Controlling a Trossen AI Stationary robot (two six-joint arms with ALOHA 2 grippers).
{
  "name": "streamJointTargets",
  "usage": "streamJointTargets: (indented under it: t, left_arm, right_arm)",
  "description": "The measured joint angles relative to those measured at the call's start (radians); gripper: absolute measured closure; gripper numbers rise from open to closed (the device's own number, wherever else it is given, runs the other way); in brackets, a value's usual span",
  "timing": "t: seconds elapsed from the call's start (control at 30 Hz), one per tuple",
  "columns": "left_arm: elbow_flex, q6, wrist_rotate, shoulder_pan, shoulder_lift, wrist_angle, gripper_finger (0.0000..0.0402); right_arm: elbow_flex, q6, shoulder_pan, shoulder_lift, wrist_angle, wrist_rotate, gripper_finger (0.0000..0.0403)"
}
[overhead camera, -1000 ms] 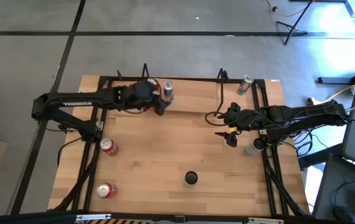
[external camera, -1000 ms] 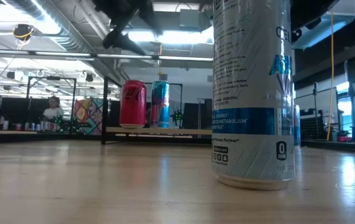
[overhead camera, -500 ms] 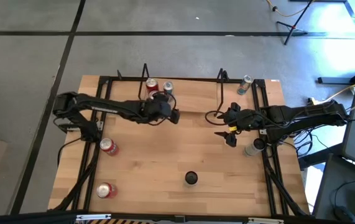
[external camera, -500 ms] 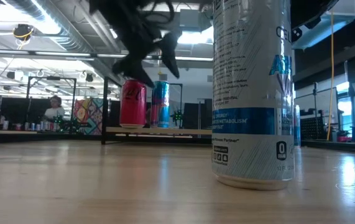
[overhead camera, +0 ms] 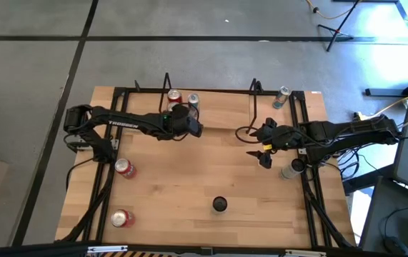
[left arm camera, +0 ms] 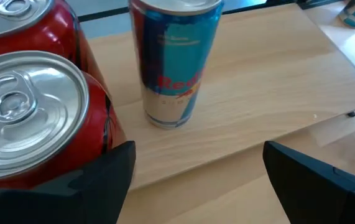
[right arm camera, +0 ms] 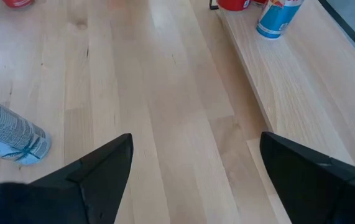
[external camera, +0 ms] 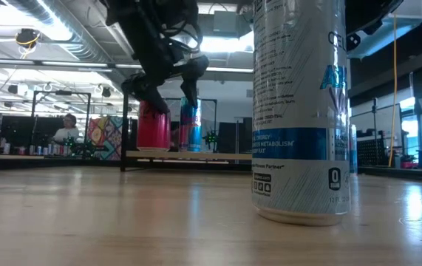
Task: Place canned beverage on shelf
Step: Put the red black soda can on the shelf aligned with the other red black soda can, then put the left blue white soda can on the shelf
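**Left gripper empty at the shelf, cans lined up behind it**

Left gripper (overhead camera: 195, 129), upper centre of the high view, hangs with jaws spread and nothing between them; in its wrist view the fingers (left arm camera: 106, 180) frame bare wood in front of the red can (left arm camera: 31, 118). That can stands on the shelf (overhead camera: 221, 107), just beside a second red can (left arm camera: 15, 18) and a blue can (left arm camera: 176, 62), packed toward the left end, probably to leave room for more. Right gripper (overhead camera: 261, 151), centre right, waits off the shelf, jaws spread and empty. Loose cans (overhead camera: 124, 168) remain at lower left, so I judge the job unfinished
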Motion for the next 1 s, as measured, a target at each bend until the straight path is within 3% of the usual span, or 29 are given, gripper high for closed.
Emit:
streamJointTargets:
  t: [0.33, 0.47, 0.6, 0.83, 1.0]
  left_arm:
    - [0.0, 0.013, -0.013, -0.011, -0.009, -0.01, 0.0058]
    - [0.0, 0.072, 0.053, -0.042, -0.067, 0.028, 0.0058]
    - [0.0, 0.184, 0.187, -0.105, -0.165, 0.121, 0.0058]
    - [0.002, 0.245, 0.567, -0.205, -0.263, 0.227, 0.0058]
    - [0.002, 0.239, 0.627, -0.305, -0.273, 0.182, 0.0058]
  right_arm:
    - [0.0, 0.0, 0.0, 0.0, -0.001, 0.0, 0.0061]
    - [0.0, 0.0, 0.0, 0.0, 0.002, -0.012, 0.0061]
    - [0.0, 0.0, 0.0, 0.0, 0.015, -0.048, 0.0061]
    - [0.0, -0.004, 0.0, 0.0, 0.11, -0.126, 0.0061]
    - [0.0, 0.03, 0.001, 0.0, 0.164, -0.235, 0.0061]
